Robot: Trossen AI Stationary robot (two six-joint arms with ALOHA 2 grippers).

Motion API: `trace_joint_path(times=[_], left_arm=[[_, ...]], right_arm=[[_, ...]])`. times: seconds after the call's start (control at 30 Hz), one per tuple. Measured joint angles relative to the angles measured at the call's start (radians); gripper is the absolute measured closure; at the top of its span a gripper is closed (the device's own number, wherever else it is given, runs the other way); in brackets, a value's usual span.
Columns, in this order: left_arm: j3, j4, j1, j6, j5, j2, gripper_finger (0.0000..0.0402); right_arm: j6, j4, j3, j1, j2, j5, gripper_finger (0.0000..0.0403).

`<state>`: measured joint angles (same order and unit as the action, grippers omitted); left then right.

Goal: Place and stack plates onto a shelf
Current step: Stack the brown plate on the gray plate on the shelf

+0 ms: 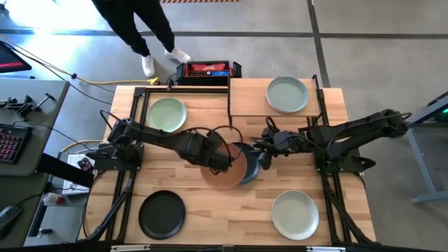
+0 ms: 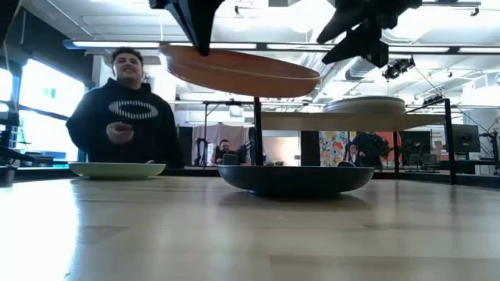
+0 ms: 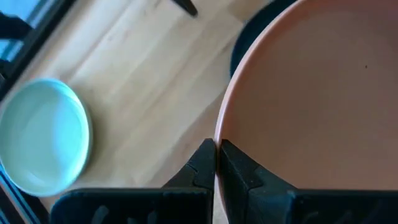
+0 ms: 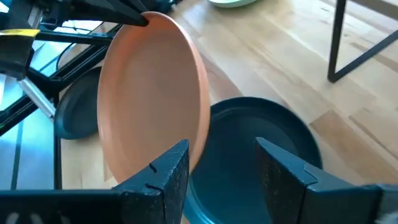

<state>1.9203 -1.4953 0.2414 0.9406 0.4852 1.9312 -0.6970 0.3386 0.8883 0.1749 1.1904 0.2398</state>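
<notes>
A terracotta pink plate (image 1: 225,179) hangs in the air over the table's middle, with my left gripper (image 1: 225,160) shut on it. Just below and to its right, a dark teal plate (image 2: 297,178) rests on its base on the table. My right gripper (image 4: 221,168) is open above the teal plate, next to the terracotta plate's free side, and touches nothing. The shelf (image 1: 248,98) stands at the far right with a pale green plate (image 1: 287,94) lying on it. My left gripper pinches the terracotta plate's rim (image 3: 217,140) between its two fingers, one on the plate's inner face and one on its underside. The fingers slant down from the table's left. The plate is lifted clear and tilted, its held side (image 2: 173,55) highest.
Three more plates lie on the table: pale green (image 1: 166,114) at the far left, black (image 1: 162,213) at the near left, off-white (image 1: 295,215) at the near right. A red-and-black box (image 1: 208,70) sits beyond the far edge. A person (image 2: 125,109) stands behind the table.
</notes>
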Motion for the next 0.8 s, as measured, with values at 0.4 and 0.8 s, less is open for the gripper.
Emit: trace_joint_path(times=[0.4,0.8], left_arm=[[0.004,0.134,-0.080,-0.144,0.052,0.000,0.0401],[0.004,0.196,-0.099,-0.203,0.084,0.000,0.0401]], right_arm=[[0.025,0.002,0.000,-0.048,0.000,-0.003,0.0242],[-0.003,0.063,0.000,-0.071,0.000,-0.003,0.0270]])
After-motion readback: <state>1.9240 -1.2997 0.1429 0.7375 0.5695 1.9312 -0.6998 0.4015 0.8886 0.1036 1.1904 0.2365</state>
